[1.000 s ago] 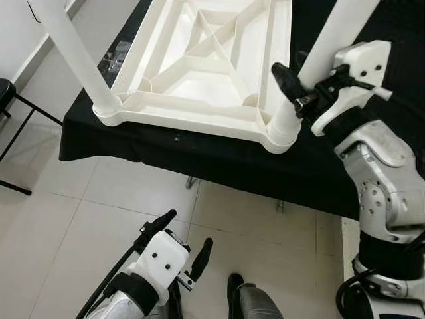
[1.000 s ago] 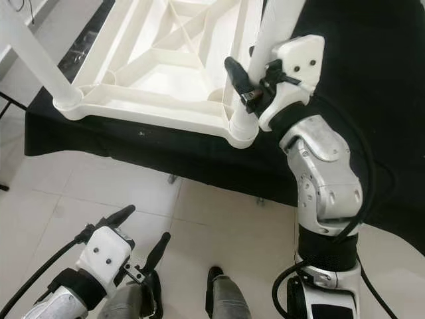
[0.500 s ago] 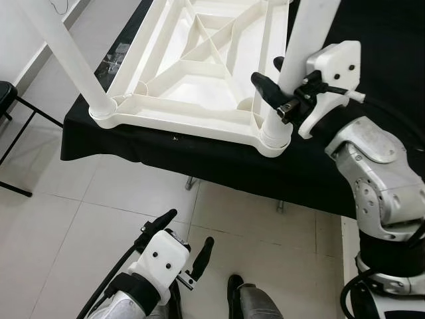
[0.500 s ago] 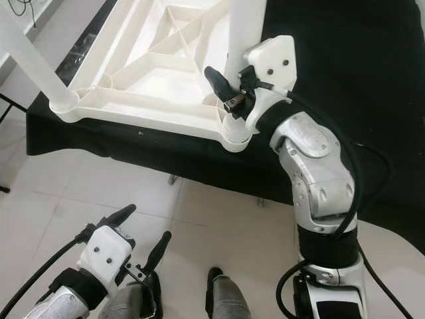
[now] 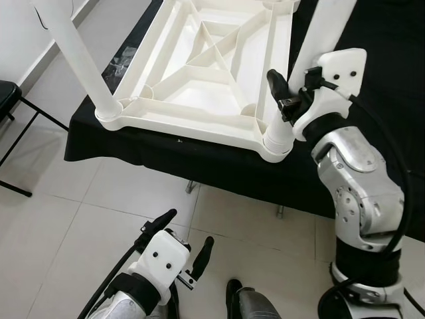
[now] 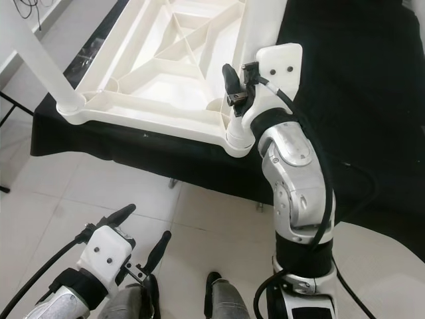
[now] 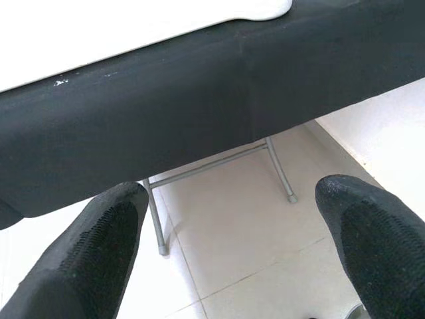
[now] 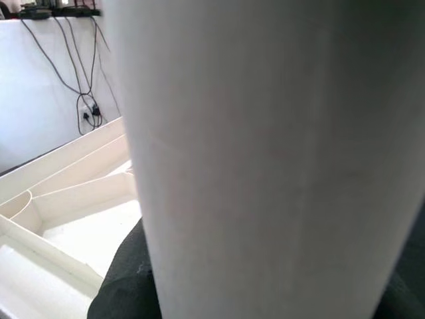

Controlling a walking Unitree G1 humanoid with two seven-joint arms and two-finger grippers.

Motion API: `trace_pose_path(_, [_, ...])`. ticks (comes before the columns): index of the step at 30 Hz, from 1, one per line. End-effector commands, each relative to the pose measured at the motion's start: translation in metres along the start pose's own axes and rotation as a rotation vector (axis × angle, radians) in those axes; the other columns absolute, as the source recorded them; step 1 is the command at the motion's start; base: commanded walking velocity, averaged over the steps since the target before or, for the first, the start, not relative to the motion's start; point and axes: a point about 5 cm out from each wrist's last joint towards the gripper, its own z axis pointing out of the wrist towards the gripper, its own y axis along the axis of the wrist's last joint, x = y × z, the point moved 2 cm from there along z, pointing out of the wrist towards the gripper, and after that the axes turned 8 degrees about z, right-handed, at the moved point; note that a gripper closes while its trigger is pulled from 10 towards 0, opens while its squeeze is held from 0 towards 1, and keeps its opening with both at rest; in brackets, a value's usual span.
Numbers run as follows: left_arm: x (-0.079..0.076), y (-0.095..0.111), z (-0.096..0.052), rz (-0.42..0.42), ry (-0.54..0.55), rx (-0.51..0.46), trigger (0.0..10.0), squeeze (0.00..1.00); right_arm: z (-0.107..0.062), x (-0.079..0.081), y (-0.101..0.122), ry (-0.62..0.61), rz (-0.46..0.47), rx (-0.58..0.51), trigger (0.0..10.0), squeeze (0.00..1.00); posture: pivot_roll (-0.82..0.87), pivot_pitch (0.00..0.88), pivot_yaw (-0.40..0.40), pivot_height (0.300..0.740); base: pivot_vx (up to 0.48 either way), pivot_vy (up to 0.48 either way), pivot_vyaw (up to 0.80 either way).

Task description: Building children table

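A white plastic table top lies upside down on a table draped in black cloth. One white leg stands in its near left corner. A second white leg stands in the near right corner socket. My right gripper is shut on this leg just above the socket, with one black finger showing on the leg's left side. Close up in the right wrist view, the leg crosses the frame. My left gripper hangs low over the floor, open, holding nothing.
Tiled floor stretches in front of the black-draped table, whose folding metal legs show beneath it. A dark chair stands at the far left. Cables hang on the white wall. A person's feet are near the bottom edge.
My right gripper has swung the near right leg from a lean to the right to nearly upright in its socket. The left arm has not moved.
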Motion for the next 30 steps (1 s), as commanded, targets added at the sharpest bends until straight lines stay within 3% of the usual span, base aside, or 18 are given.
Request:
trace_pose_path(1, [-0.004, -0.006, -0.003, -0.010, -0.015, 0.030, 10.0, 0.00, -0.012, -0.008, -0.077, -0.054, 0.078, 0.363, 10.0, 0.00, 0.03, 0.384, -0.004, 0.740, 0.000, 0.000, 0.00])
trace_pose_path(5, [-0.004, -0.007, -0.002, -0.009, -0.017, 0.031, 10.0, 0.00, -0.021, -0.014, -0.084, -0.182, 0.055, 0.387, 10.0, 0.00, 0.04, 0.385, -0.003, 0.740, 0.000, 0.000, 0.00])
trace_pose_path(7, [-0.004, -0.007, -0.002, -0.009, -0.017, 0.031, 10.0, 0.00, -0.021, -0.014, -0.084, -0.182, 0.055, 0.387, 10.0, 0.00, 0.04, 0.385, -0.003, 0.740, 0.000, 0.000, 0.00])
trace_pose_path(11, [-0.004, -0.007, -0.002, -0.008, -0.016, 0.031, 10.0, 0.00, -0.033, -0.021, -0.089, -0.400, -0.023, 0.374, 10.0, 0.00, 0.03, 0.386, -0.002, 0.740, 0.000, 0.000, 0.00])
trace_pose_path(13, [-0.004, -0.007, -0.002, -0.008, -0.016, 0.031, 10.0, 0.00, -0.033, -0.021, -0.089, -0.400, -0.023, 0.374, 10.0, 0.00, 0.03, 0.386, -0.002, 0.740, 0.000, 0.000, 0.00])
trace_pose_path(15, [-0.003, -0.007, -0.001, -0.006, -0.016, 0.030, 10.0, 0.00, -0.032, 0.003, -0.095, -0.426, -0.004, 0.370, 10.0, 0.00, 0.04, 0.384, 0.000, 0.740, 0.000, 0.000, 0.00])
trace_pose_path(18, [-0.003, -0.007, -0.001, -0.003, -0.016, 0.031, 10.0, 0.00, -0.029, 0.014, -0.095, -0.410, 0.027, 0.368, 10.0, 0.00, 0.05, 0.382, 0.001, 0.740, 0.000, 0.000, 0.00])
trace_pose_path(23, [-0.002, -0.008, 0.000, 0.001, -0.012, 0.032, 10.0, 0.00, -0.023, 0.002, -0.090, -0.423, 0.019, 0.348, 10.0, 0.00, 0.04, 0.374, 0.000, 0.740, 0.000, 0.000, 0.00])
trace_pose_path(30, [-0.002, -0.008, 0.000, 0.003, -0.011, 0.031, 10.0, 0.00, -0.020, -0.002, -0.082, -0.414, 0.040, 0.316, 10.0, 0.00, 0.04, 0.374, 0.000, 0.740, 0.000, 0.000, 0.00])
